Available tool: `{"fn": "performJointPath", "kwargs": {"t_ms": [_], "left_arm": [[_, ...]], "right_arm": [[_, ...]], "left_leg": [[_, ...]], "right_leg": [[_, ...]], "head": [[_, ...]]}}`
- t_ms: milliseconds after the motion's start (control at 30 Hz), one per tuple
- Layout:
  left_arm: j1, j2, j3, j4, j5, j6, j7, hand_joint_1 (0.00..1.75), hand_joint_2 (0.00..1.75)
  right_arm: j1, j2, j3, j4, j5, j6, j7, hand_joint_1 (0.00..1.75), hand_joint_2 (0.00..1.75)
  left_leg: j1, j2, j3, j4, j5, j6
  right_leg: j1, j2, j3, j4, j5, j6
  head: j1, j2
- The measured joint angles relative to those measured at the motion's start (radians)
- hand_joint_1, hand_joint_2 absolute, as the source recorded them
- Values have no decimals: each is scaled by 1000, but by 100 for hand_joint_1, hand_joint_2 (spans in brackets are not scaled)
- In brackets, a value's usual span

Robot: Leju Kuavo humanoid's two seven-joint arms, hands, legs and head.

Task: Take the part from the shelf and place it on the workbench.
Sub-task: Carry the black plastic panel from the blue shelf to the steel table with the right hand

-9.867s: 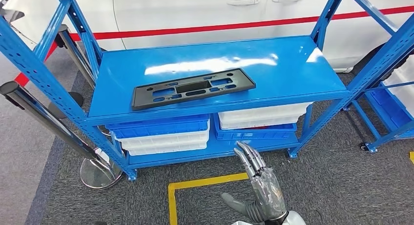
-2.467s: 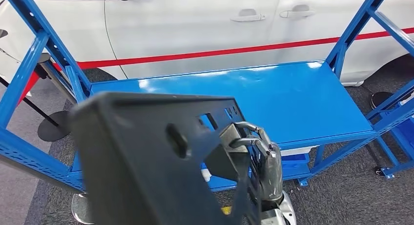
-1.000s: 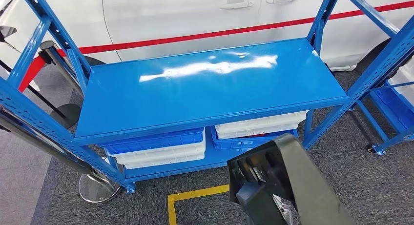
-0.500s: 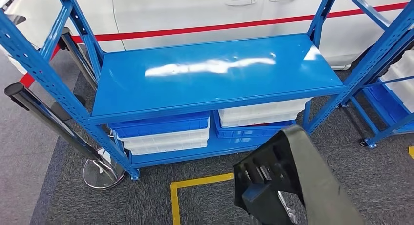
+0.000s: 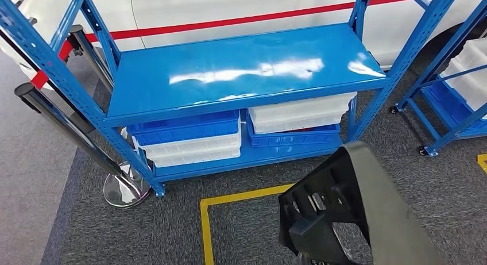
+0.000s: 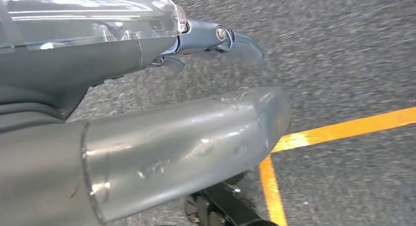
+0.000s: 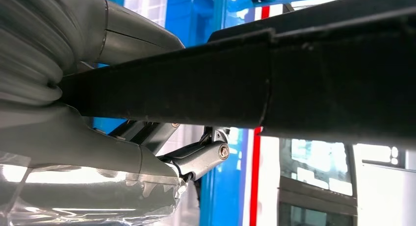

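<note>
Carry step: the right robot hand (image 7: 98, 138) clamps the black part (image 5: 350, 213) clear of the blue shelf (image 5: 241, 69), the left robot hand (image 6: 147, 138) apparently loose; next, turning toward the desk.

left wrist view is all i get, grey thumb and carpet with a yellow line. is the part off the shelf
Observer: Yes. In the head view the top shelf is bare and the black part stands low in front of the robot.
Operator: which hand has it
Observer: The right hand. In its wrist view the thumb and fingers grip the part's dark edge.
Operator: anything else on that rack
Observer: On the lower level sit stacked bins, blue over white on one side, white over blue on the other.
</note>
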Motion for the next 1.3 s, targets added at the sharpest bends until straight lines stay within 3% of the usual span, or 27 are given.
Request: {"fn": "performJointPath", "kwargs": {"t_ms": [33,100,167,200,267,300,333,367,433,467,500,533,600,667,700,767,833,900,967,1000,1033,1067,1133,1200,1233,1267,1300], "left_arm": [[0,1,0,0,-1,0,0,0,0],[-1,3,-3,0,-5,-1,0,0,0],[-3,7,-7,-1,-12,-2,0,0,0],[-3,8,-8,-1,-15,-3,0,0,0],[0,10,-12,-1,-21,-4,1,0,0],[2,10,-15,-1,-23,-5,2,0,0],[4,10,-18,-1,-25,-6,3,0,0],[4,10,-20,-1,-28,-7,3,0,0],[5,10,-23,-1,-35,-10,4,0,0],[6,10,-24,-1,-37,-12,3,0,0],[6,10,-25,-1,-39,-13,3,0,0],[6,10,-25,-1,-39,-15,3,0,0],[7,11,-27,-1,-40,-17,3,0,0],[7,12,-30,-1,-42,-19,2,0,0],[7,12,-31,-2,-45,-19,0,0,0],[9,13,-32,-2,-50,-19,-3,0,0],[11,13,-32,-1,-49,-21,-9,0,0],[6,11,-31,-1,-39,-16,-15,0,0],[-8,9,-31,-1,-31,-3,-13,0,0],[-15,7,-31,-1,-32,4,-11,0,0],[-20,5,-31,-1,-33,8,-9,0,0],[-23,3,-31,-1,-33,11,-7,0,0],[-25,2,-31,-1,-33,13,-6,0,0],[-24,2,-31,-1,-33,14,-4,0,0],[-24,2,-30,-1,-33,14,-2,0,0],[-25,0,-30,-1,-33,14,1,0,0],[-26,0,-29,-1,-33,15,5,0,0]], "right_arm": [[1,0,0,0,0,0,0,175,175],[8,1,-2,-2,1,-3,0,175,175],[19,2,-5,-8,2,-6,0,175,175],[24,3,-7,-12,3,-8,0,175,175],[33,5,-11,-20,5,-10,0,175,175],[38,6,-13,-23,7,-11,0,175,175],[44,6,-16,-27,8,-12,1,175,175],[49,6,-18,-30,10,-13,1,175,175],[56,7,-21,-33,12,-15,2,175,175],[59,7,-22,-33,13,-15,3,175,175],[61,7,-23,-33,14,-16,5,175,175],[64,7,-24,-33,15,-17,6,175,175],[69,8,-27,-37,16,-18,8,175,175],[73,12,-30,-44,16,-16,8,175,175],[75,14,-31,-47,13,-11,8,175,175],[81,19,-35,-50,-5,8,6,175,175],[87,24,-39,-53,-23,31,2,175,175],[89,26,-42,-56,-27,54,1,175,175],[88,27,-42,-56,-26,71,5,175,175],[88,28,-43,-56,-26,75,7,175,175],[87,28,-44,-56,-26,78,8,175,175],[87,28,-44,-56,-26,81,9,175,175],[87,30,-46,-56,-27,88,9,175,175],[86,31,-48,-56,-28,95,9,175,175],[85,32,-48,-56,-28,97,9,175,175],[85,33,-49,-56,-29,99,9,175,175],[86,33,-49,-56,-29,100,9,175,175]], "left_leg": [[-1,0,32,-17,30,3],[-6,-1,142,-143,69,14],[-13,-2,242,-290,50,29],[-16,-2,263,-330,37,35],[-18,1,259,-350,47,47],[-17,3,250,-354,61,54],[-14,5,238,-358,76,61],[-12,7,223,-359,90,66],[-13,9,190,-354,112,70],[-13,11,173,-349,122,69],[-13,12,155,-344,131,68],[-13,13,137,-336,140,65],[-12,13,101,-314,153,56],[-13,13,74,-292,162,46],[-14,14,67,-287,167,39],[-10,18,62,-287,178,24],[-5,14,52,-269,159,10],[-3,6,19,-175,77,3],[-3,1,-16,-48,1,0],[-3,0,-18,-17,-7,1],[-3,-1,0,-23,4,4],[-4,-5,35,-66,29,8],[-5,-49,133,-216,76,24],[-8,-91,187,-310,90,36],[-9,-94,191,-321,88,38],[-10,-81,189,-326,92,40],[-8,-66,189,-332,96,44]], "right_leg": [[1,0,-18,5,10,1],[3,0,-46,17,27,6],[5,-3,-61,25,44,15],[4,-4,-64,25,53,20],[1,-6,-68,21,71,33],[-1,-3,-74,27,59,39],[-2,0,-84,49,27,45],[-3,3,-97,90,-23,50],[-6,5,-120,210,-122,58],[-9,5,-124,264,-139,62],[-11,5,-117,296,-132,65],[-14,5,-95,295,-106,67],[-19,5,1,194,-66,68],[-17,6,96,57,-87,60],[-14,7,117,18,-104,53],[-10,9,114,-1,-106,32],[-10,14,104,-6,-89,14],[-9,20,87,-7,-71,3],[-5,28,66,-4,-56,0],[-3,34,57,-2,-50,0],[-2,42,48,0,-44,1],[0,51,42,3,-39,2],[1,72,31,6,-31,6],[-2,94,21,9,-21,16],[-3,105,16,9,-16,22],[-4,117,12,9,-11,30],[-5,114,7,13,-11,35]], "head": [[0,0],[0,0],[1,0],[0,0],[1,0],[1,0],[4,0],[6,0],[10,0],[10,0],[10,0],[10,0],[10,0],[9,0],[9,0],[9,0],[8,0],[3,0],[1,0],[1,0],[1,0],[1,0],[1,0],[2,0],[2,0],[1,0],[0,0]]}}
